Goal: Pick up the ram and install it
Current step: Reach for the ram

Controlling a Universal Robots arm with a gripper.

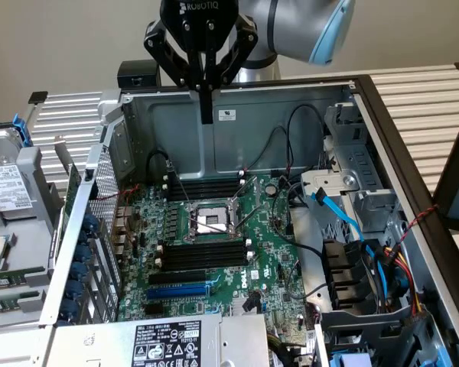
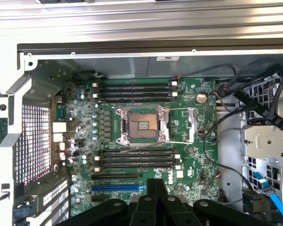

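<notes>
My gripper (image 1: 206, 113) hangs shut and holds nothing, high above the back wall of the open computer case (image 1: 291, 103). In the wrist view its black fingers (image 2: 155, 184) are pressed together over the near edge of the green motherboard (image 2: 188, 141). A thin green board that may be the ram (image 1: 70, 195) stands on edge just outside the case wall on the exterior view's left, far from the gripper. Black memory slots (image 1: 205, 255) (image 2: 137, 159) lie below the CPU socket (image 1: 209, 220) (image 2: 142, 125), and more slots (image 1: 206, 187) (image 2: 134, 90) lie above it.
A blue expansion slot (image 1: 177, 290) (image 2: 118, 187) runs under the lower slots. Black cables (image 1: 306, 145) and a blue cable (image 1: 340, 214) cross on the exterior view's right, beside the drive cage (image 1: 367, 183). The power supply (image 1: 168, 340) sits in front. Drives and boards (image 1: 8, 229) are stacked outside on the left.
</notes>
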